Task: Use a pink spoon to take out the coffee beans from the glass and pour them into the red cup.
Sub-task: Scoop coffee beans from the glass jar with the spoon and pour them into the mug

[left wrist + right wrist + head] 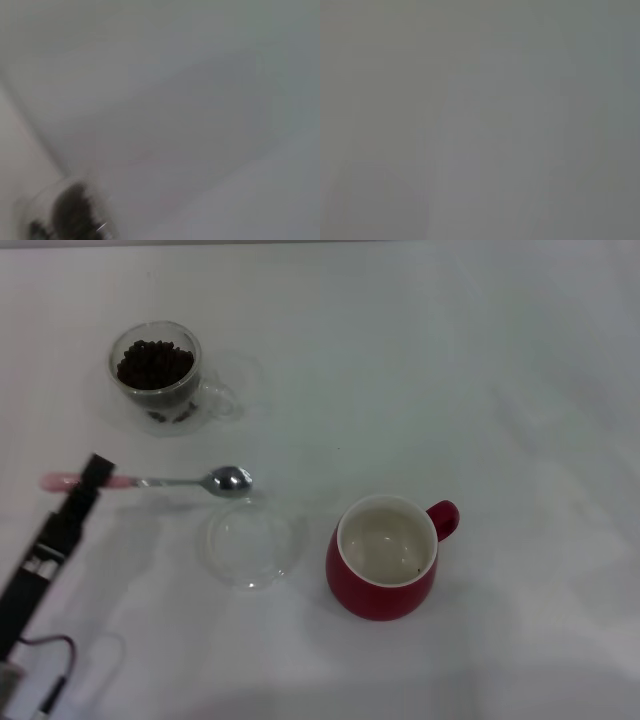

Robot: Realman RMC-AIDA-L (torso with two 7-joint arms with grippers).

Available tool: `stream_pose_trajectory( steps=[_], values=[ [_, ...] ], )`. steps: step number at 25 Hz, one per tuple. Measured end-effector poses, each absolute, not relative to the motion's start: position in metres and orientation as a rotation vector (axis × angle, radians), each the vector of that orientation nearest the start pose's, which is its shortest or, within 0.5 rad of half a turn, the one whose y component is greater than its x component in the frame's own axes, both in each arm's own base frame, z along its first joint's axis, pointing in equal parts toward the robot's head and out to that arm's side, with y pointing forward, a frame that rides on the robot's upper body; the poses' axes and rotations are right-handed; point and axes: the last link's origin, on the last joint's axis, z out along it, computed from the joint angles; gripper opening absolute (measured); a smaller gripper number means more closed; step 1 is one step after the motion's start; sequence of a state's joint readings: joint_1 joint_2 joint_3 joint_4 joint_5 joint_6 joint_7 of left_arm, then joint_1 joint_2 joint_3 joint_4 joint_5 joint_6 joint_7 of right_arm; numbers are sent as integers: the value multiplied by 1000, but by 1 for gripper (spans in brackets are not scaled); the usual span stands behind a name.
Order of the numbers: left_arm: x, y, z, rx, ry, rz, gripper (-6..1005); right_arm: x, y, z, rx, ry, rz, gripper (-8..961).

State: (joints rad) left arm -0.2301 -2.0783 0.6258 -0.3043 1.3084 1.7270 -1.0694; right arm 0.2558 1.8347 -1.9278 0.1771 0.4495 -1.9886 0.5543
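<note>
The white tabletop [500,360] is carrying everything. The red cup [380,590] is standing near, well apart from the glass [158,375] holding the coffee beans [154,363]. The left claw [97,474] is gripping the pink spoon [150,481] by its handle. Risk: the thin handle twisting in the grip, spilling beans.
</note>
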Motion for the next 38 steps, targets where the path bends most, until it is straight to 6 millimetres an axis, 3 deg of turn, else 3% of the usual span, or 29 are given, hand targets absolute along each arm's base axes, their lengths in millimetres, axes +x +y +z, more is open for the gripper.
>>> stream_pose_trajectory(
  steps=[14,16,17,21,28,38],
  values=[
    [-326,245,43,-1902,-1212,-1578,130,361,207,109,-1523,172,1021,740],
    [-326,245,43,-1902,-1212,-1578,130,358,206,105,-1527,172,1038,740],
    [-323,268,69,-1956,-1246,-1569,129,357,205,102,-1529,171,1047,740],
    [-324,291,88,-1976,-1315,-1511,129,353,203,94,-1537,179,1070,740],
    [-319,334,109,-2026,-1411,-1289,130,347,202,85,-1559,183,1107,739],
    [-306,389,94,-2062,-1508,-885,130,345,196,75,-1563,208,1124,739]
  ],
)
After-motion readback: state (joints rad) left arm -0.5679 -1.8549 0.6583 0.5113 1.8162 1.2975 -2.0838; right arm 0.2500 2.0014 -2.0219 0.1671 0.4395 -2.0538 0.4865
